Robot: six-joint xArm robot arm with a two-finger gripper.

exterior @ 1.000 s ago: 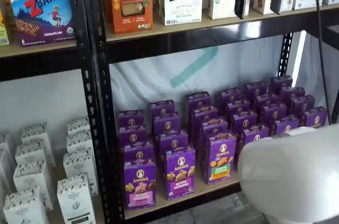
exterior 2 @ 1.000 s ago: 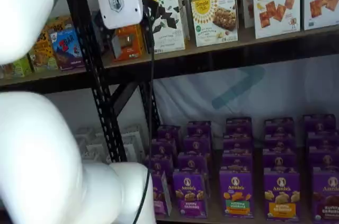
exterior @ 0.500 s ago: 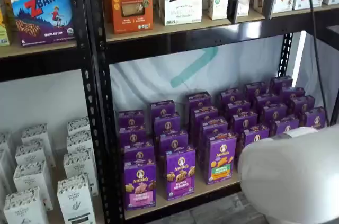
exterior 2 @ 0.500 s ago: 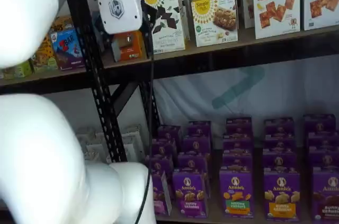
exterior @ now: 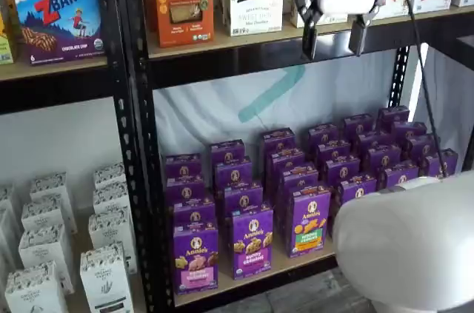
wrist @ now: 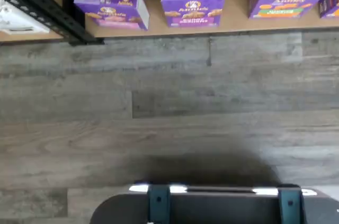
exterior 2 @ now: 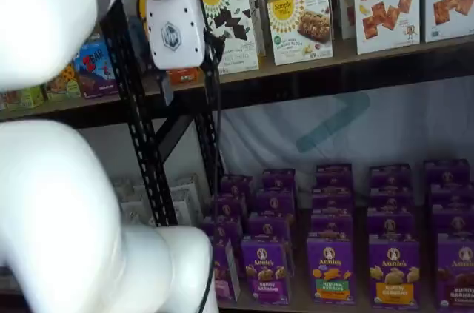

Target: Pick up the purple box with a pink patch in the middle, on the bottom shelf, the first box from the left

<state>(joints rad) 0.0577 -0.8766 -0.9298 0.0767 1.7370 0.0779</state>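
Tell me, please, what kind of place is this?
Probably a mock grocery store or stockroom: black metal racks with wooden shelves hold rows of purple Annie's cartons, cracker boxes and Zbar boxes.

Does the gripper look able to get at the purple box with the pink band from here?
Probably yes: the gripper hangs open, high by the upper shelf, and the purple box stands at the bottom shelf's front edge, unblocked.

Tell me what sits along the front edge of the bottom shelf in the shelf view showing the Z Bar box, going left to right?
White cartons → black rack post → the purple box with the pink band → purple carton with a darker purple band → purple carton with a green-and-orange band.
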